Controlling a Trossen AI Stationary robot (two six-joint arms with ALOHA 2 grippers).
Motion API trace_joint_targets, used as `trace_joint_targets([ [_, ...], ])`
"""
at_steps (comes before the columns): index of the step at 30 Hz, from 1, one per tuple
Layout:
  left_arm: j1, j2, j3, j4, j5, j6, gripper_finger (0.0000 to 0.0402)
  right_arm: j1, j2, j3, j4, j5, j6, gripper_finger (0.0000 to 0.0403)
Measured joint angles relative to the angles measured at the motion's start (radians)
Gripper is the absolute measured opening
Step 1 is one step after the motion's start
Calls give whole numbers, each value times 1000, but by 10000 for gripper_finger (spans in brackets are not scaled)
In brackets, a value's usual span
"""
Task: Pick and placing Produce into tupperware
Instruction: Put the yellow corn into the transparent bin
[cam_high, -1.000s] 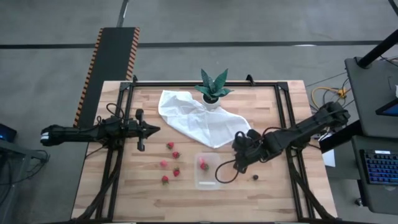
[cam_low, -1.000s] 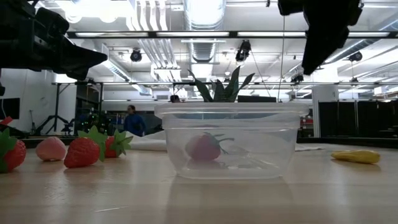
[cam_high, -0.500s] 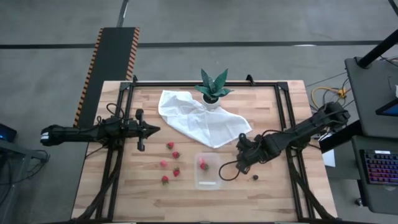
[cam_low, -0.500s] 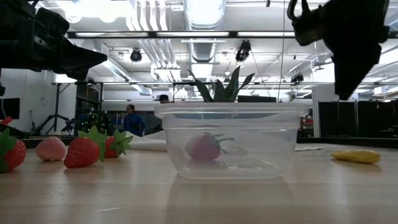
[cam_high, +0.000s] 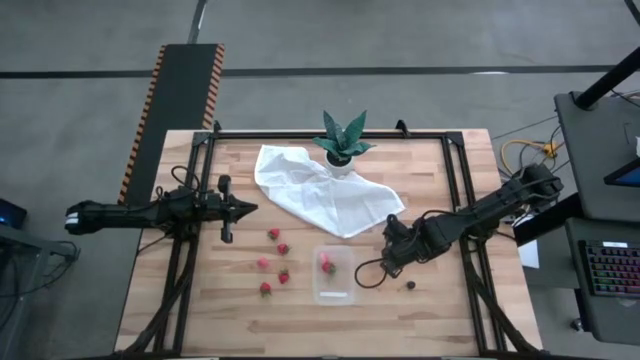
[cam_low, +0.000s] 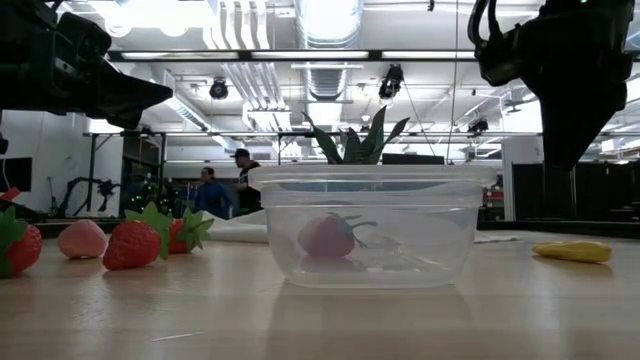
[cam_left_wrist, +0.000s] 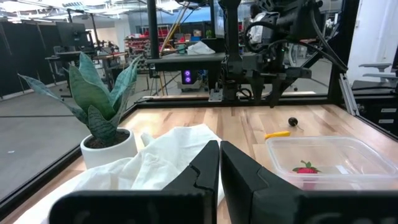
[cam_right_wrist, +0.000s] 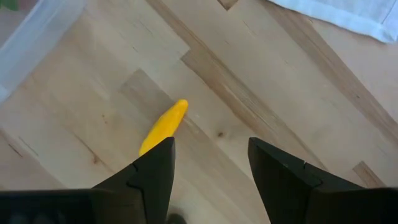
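The clear tupperware (cam_high: 335, 275) sits near the table's front middle with one red strawberry (cam_high: 326, 265) inside. Several red strawberry pieces (cam_high: 283, 248) and a pink piece (cam_low: 80, 238) lie on the wood to its left. The orange-yellow sliver (cam_right_wrist: 163, 126) lies flat to the container's right, and the dark round piece (cam_high: 410, 285) is a bit nearer the front edge. My right gripper (cam_right_wrist: 211, 155) hovers open just above the sliver, fingers pointing down, touching nothing. My left gripper (cam_high: 240, 208) is shut and waits above the table's left side.
A large white cloth (cam_high: 330, 195) is spread behind the container, with a potted green plant (cam_high: 343, 145) at its far end. Black frame rails run along the table's left and right sides. People (cam_low: 210, 190) stand in the room beyond the table.
My right gripper has moved a little further toward the table's right and has come down, now standing over the yellow sliver. The left arm and all the produce have stayed where they were.
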Motion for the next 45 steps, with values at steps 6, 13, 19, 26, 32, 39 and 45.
trace_joint_targets([
  [6, 0, 0, 0, 0, 0, 0, 0, 0, 0, -28, 6, -1, 34, 196],
  [13, 0, 0, 0, -1, 0, 0, 0, 0, 0, -65, 25, -41, 73, 196],
  [19, 0, 0, 0, -1, 0, 0, 0, 0, 0, -84, 134, -41, 81, 196],
  [26, 0, 0, 0, -8, 0, 0, 0, 0, 1, -137, 273, -41, 73, 196],
  [32, 0, 0, 0, -8, 0, 0, 0, 0, 1, -180, 361, -41, 83, 196],
  [39, 0, 0, 0, -8, 0, 0, 0, 0, 46, -182, 389, -46, 71, 196],
  [45, 0, 3, 0, -7, -1, 0, 0, 0, 81, -182, 385, -68, 61, 196],
])
